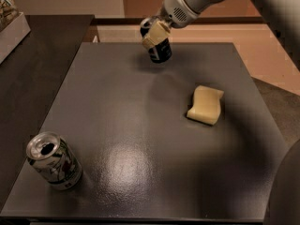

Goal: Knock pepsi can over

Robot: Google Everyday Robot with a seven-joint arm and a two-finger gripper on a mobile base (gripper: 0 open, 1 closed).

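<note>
The pepsi can (161,50), small and dark navy, is held in the air near the far edge of the grey table (122,107), a little left of centre. It leans, with its silver top tipped to the left and its base off the table. My gripper (153,33) reaches in from the upper right and is at the can's upper part, holding it. Its beige tip covers part of the can's top.
A silver-white can with green and red markings (54,161) stands at the near left corner. A yellow sponge (206,105) lies right of centre. A dark counter (33,60) adjoins the table on the left, with a white box (10,29) on it.
</note>
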